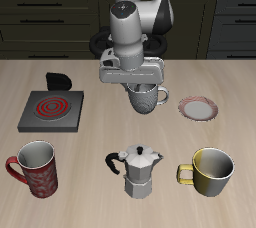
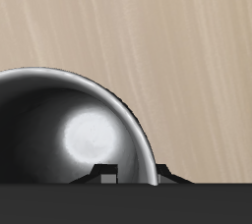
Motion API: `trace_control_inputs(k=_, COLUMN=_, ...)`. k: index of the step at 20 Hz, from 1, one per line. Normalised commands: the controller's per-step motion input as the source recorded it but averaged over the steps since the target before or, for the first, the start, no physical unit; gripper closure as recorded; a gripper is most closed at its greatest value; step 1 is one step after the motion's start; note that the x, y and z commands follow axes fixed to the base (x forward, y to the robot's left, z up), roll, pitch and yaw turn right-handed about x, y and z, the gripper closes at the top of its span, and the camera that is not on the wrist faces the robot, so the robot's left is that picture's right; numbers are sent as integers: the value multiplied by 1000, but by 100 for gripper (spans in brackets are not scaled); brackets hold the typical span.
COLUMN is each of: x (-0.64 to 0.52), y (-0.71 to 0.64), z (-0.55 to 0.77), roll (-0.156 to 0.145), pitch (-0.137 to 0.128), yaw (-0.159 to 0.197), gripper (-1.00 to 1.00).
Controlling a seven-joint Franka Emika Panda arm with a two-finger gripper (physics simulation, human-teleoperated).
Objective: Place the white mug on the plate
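wooden table (image 1: 100, 82), stove burner (image 1: 51, 110), plate (image 1: 198, 107), red mug (image 1: 35, 166), moka pot (image 1: 138, 170), yellow mug (image 1: 210, 170)

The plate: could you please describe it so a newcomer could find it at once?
Start at the robot arm's gripper over the white mug mid-table. Just beside the mug lies the plate, small, round and flat. Its reddish-pink rim sets it apart from the square grey burner with red rings.

Bystanders on the wooden tabletop (image 1: 100, 142)

A grey stove burner (image 1: 51, 110) with red rings sits at frame left; along the bottom stand a red patterned mug (image 1: 35, 167), a silver moka pot (image 1: 138, 170) and a yellow mug (image 1: 210, 171).
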Motion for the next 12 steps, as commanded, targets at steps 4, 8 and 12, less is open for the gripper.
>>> trace_control_inputs(k=4, x=-187, y=421, z=527, roll=42, pitch=-94, yaw=0, gripper=100)
trace_control_inputs(k=8, x=-89, y=189, z=390, roll=17, pitch=-58, yaw=-6, gripper=100)
trace_control_inputs(k=12, x=-62, y=151, z=256, roll=20, pitch=-43, yaw=9, gripper=100)
